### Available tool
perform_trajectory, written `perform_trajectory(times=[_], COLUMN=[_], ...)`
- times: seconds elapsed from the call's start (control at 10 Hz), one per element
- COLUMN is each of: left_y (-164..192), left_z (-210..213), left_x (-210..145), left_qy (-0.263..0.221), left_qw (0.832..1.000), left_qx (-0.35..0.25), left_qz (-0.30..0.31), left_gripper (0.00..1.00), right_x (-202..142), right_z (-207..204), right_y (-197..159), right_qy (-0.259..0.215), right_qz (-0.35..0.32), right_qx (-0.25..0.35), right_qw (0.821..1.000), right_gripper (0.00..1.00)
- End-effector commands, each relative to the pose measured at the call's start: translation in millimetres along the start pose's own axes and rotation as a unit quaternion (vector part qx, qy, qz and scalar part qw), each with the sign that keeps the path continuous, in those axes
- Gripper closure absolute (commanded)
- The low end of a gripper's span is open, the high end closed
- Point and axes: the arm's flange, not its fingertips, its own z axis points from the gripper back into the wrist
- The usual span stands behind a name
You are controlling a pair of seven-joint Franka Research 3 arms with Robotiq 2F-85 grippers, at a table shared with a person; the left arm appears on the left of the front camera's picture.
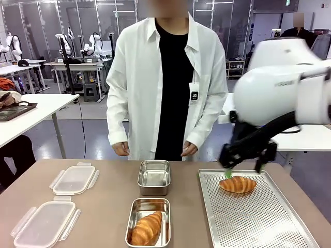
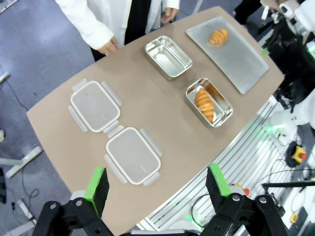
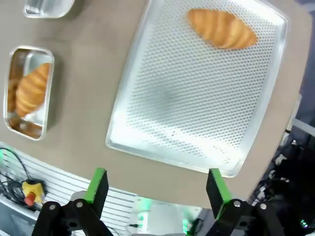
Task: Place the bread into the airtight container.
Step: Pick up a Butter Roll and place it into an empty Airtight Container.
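Note:
One bread, a golden croissant (image 1: 238,184) (image 3: 221,28) (image 2: 218,36), lies at the far end of the perforated metal tray (image 1: 258,222) (image 3: 192,103). My right gripper (image 1: 244,171) (image 3: 156,186) hovers high up, on the near side of it, open, nothing between its fingers. A second croissant (image 1: 147,228) (image 3: 32,88) (image 2: 204,104) lies in the near steel container (image 1: 131,227). The far steel container (image 1: 154,177) (image 2: 168,56) is empty. My left gripper (image 2: 157,184) hangs open high above the table's edge, short of the lids.
Two clear plastic lids (image 1: 74,179) (image 1: 45,223) lie on the table's left side. A person in a white coat stands at the far edge, hands (image 1: 121,149) hanging near the table. The tray sits by the right table edge.

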Motion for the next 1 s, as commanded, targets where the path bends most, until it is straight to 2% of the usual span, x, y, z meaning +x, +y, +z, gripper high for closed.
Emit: perform_trajectory(times=[0.0,0.3,0.4,0.5,0.6,0.8,0.9], left_y=[-0.5,-0.5,-0.5,-0.5,-0.5,-0.5,-0.5], left_z=[1.1,1.1,1.1,1.1,1.1,1.1,1.1], left_x=[0.4,0.4,0.4,0.4,0.4,0.4,0.4], left_qy=[0.001,0.001,0.001,0.001,0.001,0.001,0.001], left_qw=[1.000,1.000,1.000,1.000,1.000,1.000,1.000], left_qx=[-0.005,-0.005,-0.005,-0.005,-0.005,-0.005,-0.005], left_qz=[-0.011,-0.011,-0.011,-0.011,-0.011,-0.011,-0.011], left_gripper=[0.00,0.00,0.00,0.00,0.00,0.00,0.00], right_x=[21.3,60.0,62.6,60.9,42.3,4.2,-25.1], right_z=[-6.3,-28.5,-29.1,-22.8,-1.7,7.9,11.6], right_y=[-35.9,-65.9,-72.2,-77.3,-101.9,-174.2,-209.8], right_qy=[-0.010,-0.008,-0.006,-0.011,-0.030,-0.103,-0.142], right_qz=[0.027,0.071,0.086,0.108,0.149,0.109,0.084], right_qx=[0.013,-0.017,-0.003,0.046,0.174,0.249,0.265], right_qw=[1.000,0.997,0.996,0.993,0.973,0.957,0.950], right_gripper=[0.00,0.00,0.00,0.00,0.00,0.00,0.00])
